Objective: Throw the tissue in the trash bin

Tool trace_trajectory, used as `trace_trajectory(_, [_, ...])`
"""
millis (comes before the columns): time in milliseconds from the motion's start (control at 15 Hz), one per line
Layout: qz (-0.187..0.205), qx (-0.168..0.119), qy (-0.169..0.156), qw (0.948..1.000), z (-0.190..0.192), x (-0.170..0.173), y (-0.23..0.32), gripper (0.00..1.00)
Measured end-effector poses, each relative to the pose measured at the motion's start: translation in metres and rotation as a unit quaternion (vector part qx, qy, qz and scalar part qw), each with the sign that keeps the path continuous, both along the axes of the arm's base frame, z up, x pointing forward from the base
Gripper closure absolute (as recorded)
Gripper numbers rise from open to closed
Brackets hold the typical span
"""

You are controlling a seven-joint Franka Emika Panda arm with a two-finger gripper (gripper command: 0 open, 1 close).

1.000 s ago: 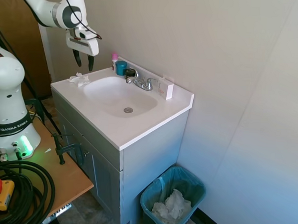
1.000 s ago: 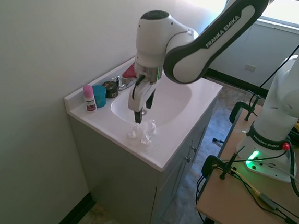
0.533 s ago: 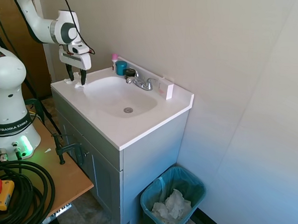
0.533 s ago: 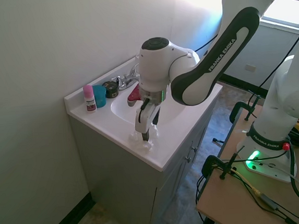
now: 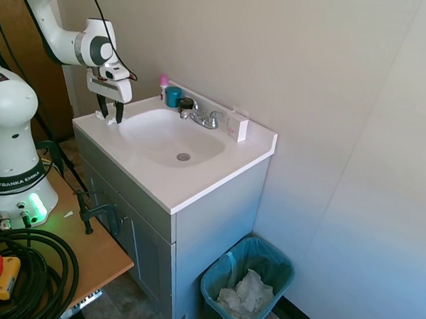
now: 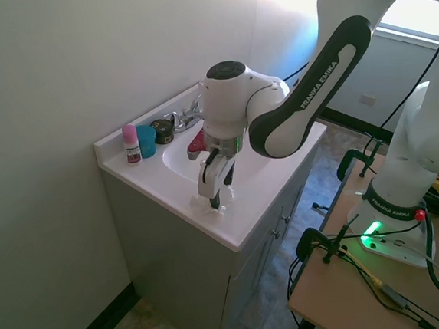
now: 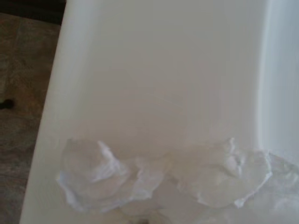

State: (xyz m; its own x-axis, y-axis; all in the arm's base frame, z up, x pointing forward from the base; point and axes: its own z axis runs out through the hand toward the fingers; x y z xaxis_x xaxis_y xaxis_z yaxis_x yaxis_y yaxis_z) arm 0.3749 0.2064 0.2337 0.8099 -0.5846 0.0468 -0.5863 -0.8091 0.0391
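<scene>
The tissue (image 7: 154,179) is a small crumpled white wad on the near left corner of the white vanity top (image 5: 197,184), beside the sink basin. My gripper (image 5: 109,115) points straight down over it, open, with its dark fingers on either side of the tissue (image 6: 220,208), tips at the counter. The fingers cover most of the wad in both exterior views. The trash bin (image 5: 282,267), dark with a teal-blue bag, stands on the floor to the right of the cabinet, far from the gripper.
A heap of white crumpled tissues (image 5: 245,293) lies in the bin. At the back of the counter stand a pink-capped bottle (image 5: 163,84), a teal cup (image 5: 173,96), a chrome faucet (image 5: 204,117) and a white box (image 5: 237,125). A wooden table (image 5: 87,246) sits left of the cabinet.
My gripper came down from above the counter until its fingers stood around the tissue. Over the last half second it barely shifted. The tissue has stayed in place.
</scene>
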Motion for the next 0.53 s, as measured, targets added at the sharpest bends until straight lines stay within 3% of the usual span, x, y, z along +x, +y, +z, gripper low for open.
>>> trace_trajectory(533, [-0.017,0.015,0.026,0.9994,0.0042,0.0097,0.0029,1.0])
